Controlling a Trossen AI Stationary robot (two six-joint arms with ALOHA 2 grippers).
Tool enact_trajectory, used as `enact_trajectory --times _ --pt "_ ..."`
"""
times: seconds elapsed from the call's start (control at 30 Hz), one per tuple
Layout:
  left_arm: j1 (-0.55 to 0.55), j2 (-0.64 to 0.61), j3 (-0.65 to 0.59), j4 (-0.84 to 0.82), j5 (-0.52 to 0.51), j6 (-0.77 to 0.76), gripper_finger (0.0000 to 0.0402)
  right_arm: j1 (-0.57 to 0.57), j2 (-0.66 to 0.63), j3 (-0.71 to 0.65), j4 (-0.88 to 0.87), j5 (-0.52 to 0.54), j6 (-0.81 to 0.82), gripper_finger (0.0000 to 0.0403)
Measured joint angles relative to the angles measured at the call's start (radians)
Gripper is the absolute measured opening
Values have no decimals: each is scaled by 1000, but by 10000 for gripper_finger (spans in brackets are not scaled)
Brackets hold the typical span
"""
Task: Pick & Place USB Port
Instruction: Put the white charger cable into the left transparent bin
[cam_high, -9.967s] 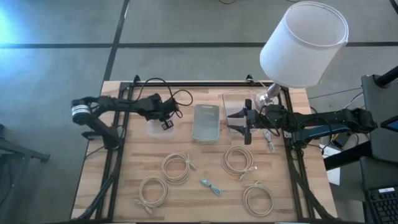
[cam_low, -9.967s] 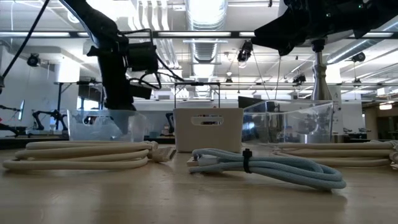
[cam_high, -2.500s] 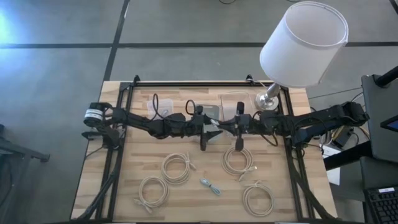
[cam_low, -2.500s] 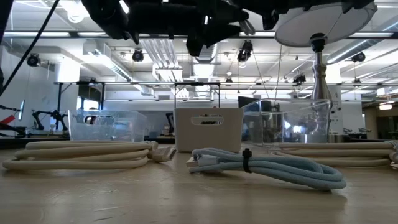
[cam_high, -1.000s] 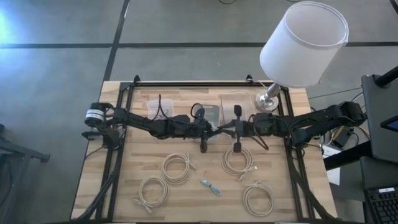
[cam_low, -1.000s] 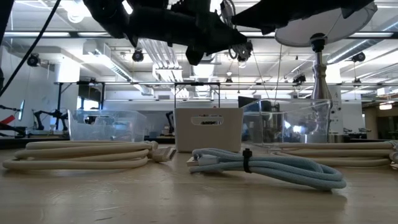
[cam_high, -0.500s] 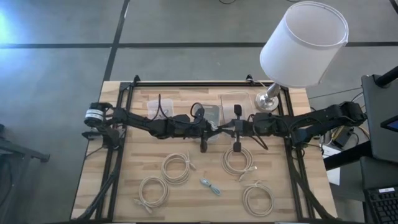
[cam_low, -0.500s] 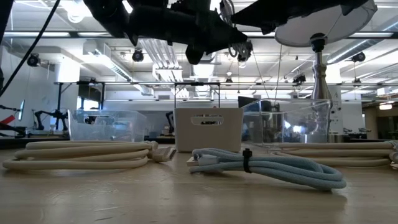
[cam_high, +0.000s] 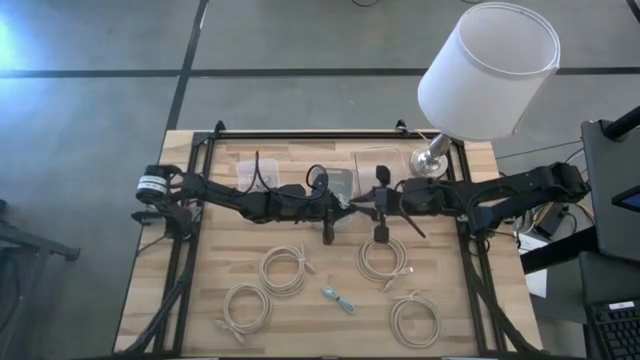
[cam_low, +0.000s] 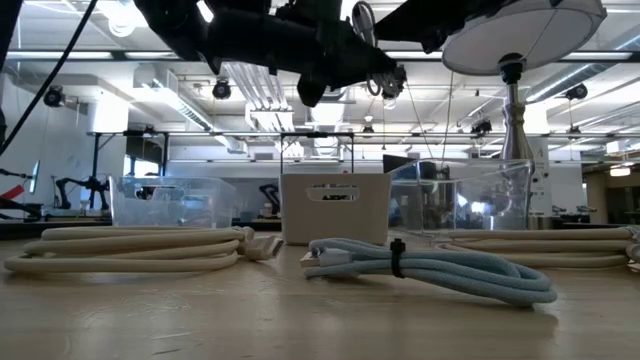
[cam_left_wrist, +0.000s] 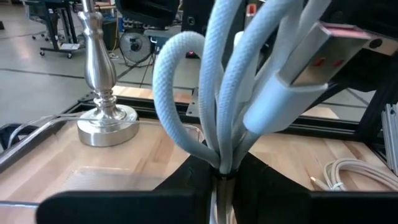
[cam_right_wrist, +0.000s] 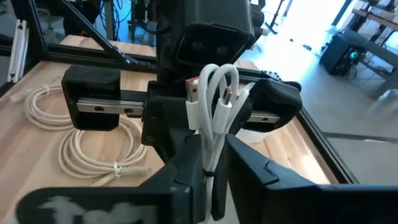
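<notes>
While the left pincer (cam_high: 343, 204) stays clamped on the white cable (cam_right_wrist: 213, 106) above the grey box (cam_high: 336, 181), the right pincer (cam_high: 357, 206) stands apart around it.

Both arms stretched horizontally toward table centre, wrists nearly meeting above mid-table, raised well off surface. Left gripper (cam_high: 342, 204) pointed toward right arm, fingers (cam_left_wrist: 186, 180) clamped on bundled white cable (cam_left_wrist: 224, 93). Right gripper (cam_high: 362, 206) pointed toward left arm, facing it head-on; its fingers (cam_right_wrist: 249, 168) set either side of same cable bundle, just apart from it. Both wrists level, grippers almost tip to tip, seen overhead in low view (cam_low: 345, 55).
</notes>
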Motion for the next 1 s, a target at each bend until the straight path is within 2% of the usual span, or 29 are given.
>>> enact_trajectory --times 0.3,0.53,0.7,0.83,1.0 --pt "0 0 -2 0 -1 0 35 0 -1 5 -46 -1 2 134" --pt "0 -40 -3 -86 -1 0 27 0 -35 5 -50 4 3 150" --pt "2 -136 -4 -314 -47 0 27 0 -74 4 -70 4 4 150" --pt "3 -253 6 -608 -121 -6 34 0 -84 3 -95 4 3 146" --pt "10 -373 2 -975 -224 -86 27 0 -76 -1 -96 4 0 136"
